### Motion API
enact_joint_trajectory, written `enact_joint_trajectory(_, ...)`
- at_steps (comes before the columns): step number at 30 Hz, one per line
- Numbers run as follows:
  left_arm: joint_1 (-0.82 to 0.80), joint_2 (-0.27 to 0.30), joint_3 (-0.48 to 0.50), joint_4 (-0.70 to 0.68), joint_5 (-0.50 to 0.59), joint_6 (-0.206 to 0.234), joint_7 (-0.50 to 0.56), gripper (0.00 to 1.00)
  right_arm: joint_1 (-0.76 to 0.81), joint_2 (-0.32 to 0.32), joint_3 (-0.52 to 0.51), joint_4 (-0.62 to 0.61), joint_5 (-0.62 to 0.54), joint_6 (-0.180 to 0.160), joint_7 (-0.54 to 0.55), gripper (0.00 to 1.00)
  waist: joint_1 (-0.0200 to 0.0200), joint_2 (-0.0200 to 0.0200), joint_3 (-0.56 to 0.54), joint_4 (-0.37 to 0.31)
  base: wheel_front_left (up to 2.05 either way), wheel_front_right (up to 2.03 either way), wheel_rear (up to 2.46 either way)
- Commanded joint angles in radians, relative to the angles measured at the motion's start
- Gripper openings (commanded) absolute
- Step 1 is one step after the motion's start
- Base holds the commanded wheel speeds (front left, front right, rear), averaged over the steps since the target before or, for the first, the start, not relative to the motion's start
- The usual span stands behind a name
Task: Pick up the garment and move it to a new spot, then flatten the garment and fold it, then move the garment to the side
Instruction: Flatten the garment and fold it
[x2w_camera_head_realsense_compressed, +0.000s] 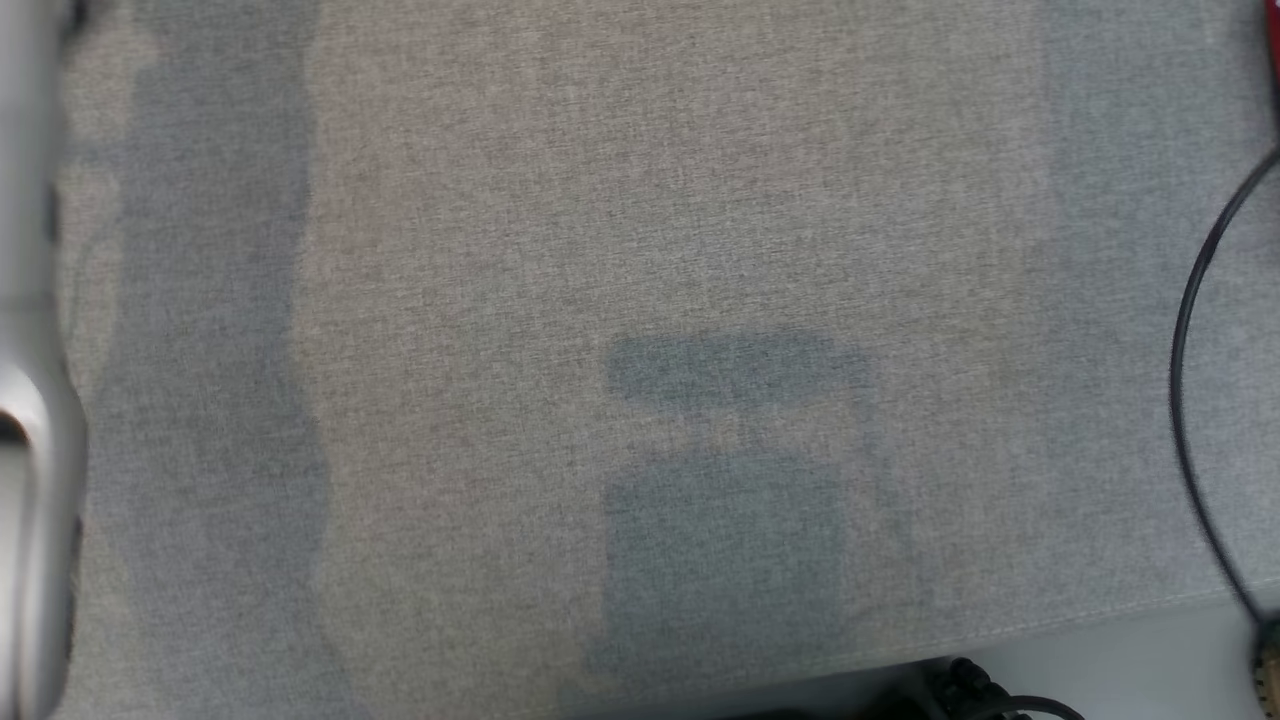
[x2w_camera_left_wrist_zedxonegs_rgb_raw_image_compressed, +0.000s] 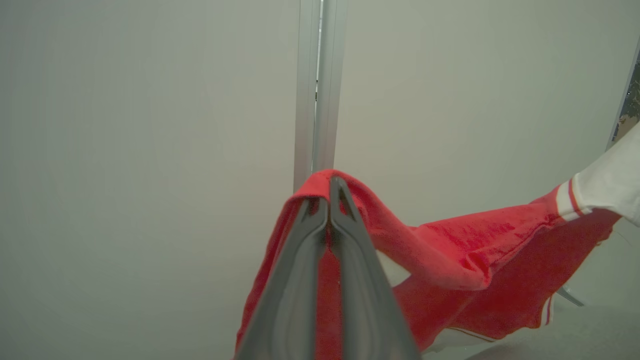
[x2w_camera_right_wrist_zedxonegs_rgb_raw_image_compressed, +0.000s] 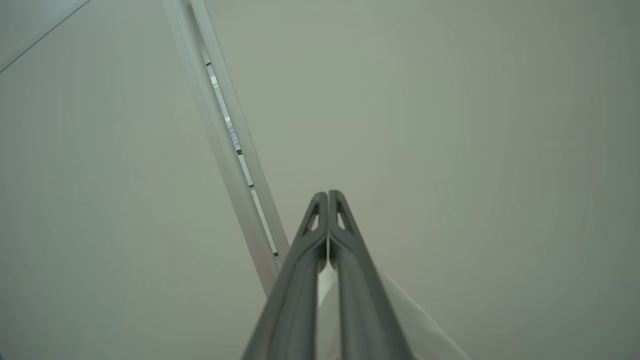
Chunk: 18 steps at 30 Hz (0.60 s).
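Observation:
In the left wrist view the garment (x2w_camera_left_wrist_zedxonegs_rgb_raw_image_compressed: 460, 250) is red, with a white sleeve (x2w_camera_left_wrist_zedxonegs_rgb_raw_image_compressed: 607, 182) edged in red stripes. My left gripper (x2w_camera_left_wrist_zedxonegs_rgb_raw_image_compressed: 329, 182) is shut on a red fold of it, held up in the air before a pale wall. From there the cloth stretches away to the right and hangs below. My right gripper (x2w_camera_right_wrist_zedxonegs_rgb_raw_image_compressed: 327, 195) is shut too, and white fabric (x2w_camera_right_wrist_zedxonegs_rgb_raw_image_compressed: 415, 320) of the garment shows between and under its fingers. A red sliver of the garment (x2w_camera_head_realsense_compressed: 1274, 40) shows at the head view's top right edge.
Below lies a grey cloth-covered surface (x2w_camera_head_realsense_compressed: 640, 250) crossed by shadows, its front edge (x2w_camera_head_realsense_compressed: 1100, 610) at the lower right. My pale left forearm (x2w_camera_head_realsense_compressed: 30, 400) is at the left edge. A black cable (x2w_camera_head_realsense_compressed: 1190, 330) curves down the right side. An aluminium post (x2w_camera_left_wrist_zedxonegs_rgb_raw_image_compressed: 317, 90) stands behind the garment.

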Motion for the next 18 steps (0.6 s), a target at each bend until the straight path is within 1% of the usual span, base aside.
enact_joint_trajectory(1, 0.087, 0.026, -0.054, -0.008, -0.022, -0.005, -0.011, 0.0, 0.129, -0.022, 0.035, -0.04, 0.068, 0.0, -0.013, 0.0, -0.0003, 0.0, -0.012, -0.016, 0.0, 0.0, 0.0)
enact_joint_trajectory(3, 0.208, 0.064, -0.086, -0.048, -0.072, -0.004, -0.016, 0.0, 0.302, -0.062, 0.088, -0.118, 0.145, 0.0, -0.021, 0.0, -0.0003, 0.0, -0.044, -0.022, 0.0, 0.0, 0.0)
enact_joint_trajectory(7, 0.537, 0.137, -0.111, -0.18, -0.158, -0.003, -0.014, 0.0, 0.707, -0.144, 0.138, -0.277, 0.291, 0.0, -0.032, 0.0, -0.0003, 0.0, -0.13, -0.032, 0.0, 0.0, 0.0)
enact_joint_trajectory(9, 0.683, 0.183, -0.115, -0.245, -0.165, -0.003, -0.015, 0.0, 0.89, -0.182, 0.155, -0.341, 0.326, 0.0, -0.034, 0.0, -0.0003, 0.0, -0.178, -0.039, 0.0, 0.0, 0.0)
enact_joint_trajectory(10, 0.752, 0.204, -0.101, -0.274, -0.165, -0.003, -0.015, 0.0, 0.97, -0.194, 0.15, -0.366, 0.347, 0.0, -0.036, 0.0, -0.0003, 0.0, -0.198, -0.044, 0.0, 0.0, 0.0)
enact_joint_trajectory(14, 1.019, 0.218, -0.053, -0.374, -0.159, -0.002, -0.015, 0.0, 1.244, -0.226, 0.128, -0.459, 0.416, 0.0, -0.035, 0.0, -0.0003, 0.0, -0.28, -0.047, 0.0, 0.0, 0.0)
enact_joint_trajectory(18, 1.236, 0.219, -0.041, -0.472, -0.14, 0.034, -0.015, 0.0, 1.451, -0.234, 0.09, -0.536, 0.444, 0.0, -0.019, 0.0, -0.0003, 0.0, -0.345, -0.044, 0.0, 0.0, 0.0)
